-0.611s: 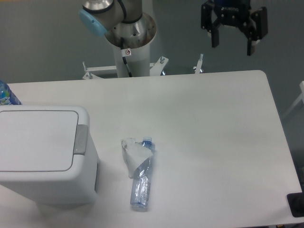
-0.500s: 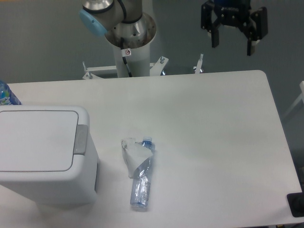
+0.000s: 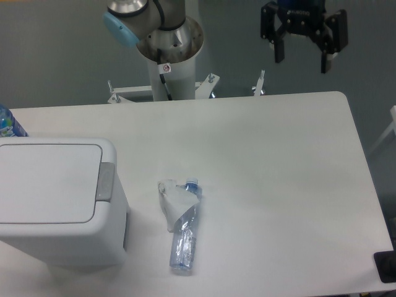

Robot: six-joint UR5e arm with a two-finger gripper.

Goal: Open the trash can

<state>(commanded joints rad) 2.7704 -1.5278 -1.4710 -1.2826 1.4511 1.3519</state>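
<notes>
the bin (image 3: 59,201) sits at the left edge of the white counter (image 3: 266,167), partly cut off by the frame. it is a boxy light-grey can with rounded corners, and its flat lid (image 3: 46,182) lies shut, flush with the top. a small darker grey tab (image 3: 105,181) sits on the lid's right edge, facing the middle of the counter.

just right of the bin, apart from it, a crushed clear bottle (image 3: 182,232) lies on its side with its blue cap (image 3: 192,184) pointing away from the near counter edge; a crumpled pale wrapper clings to its upper half. behind the bin, at the far left edge of the frame, part of another bottle (image 3: 7,122) with a blue label pokes into view.

the pincer (image 3: 302,54) hangs in the air well away from the bin, beyond the far right part of the counter, above its back edge. its two black fingers (image 3: 279,48) stand apart with nothing between them. the arm's base column (image 3: 168,59) rises behind the counter's back edge, right of the bin, with a light-blue capped joint (image 3: 120,30) on top. a dark object (image 3: 385,267) shows at the counter's near right corner, too cut off to identify.
</notes>
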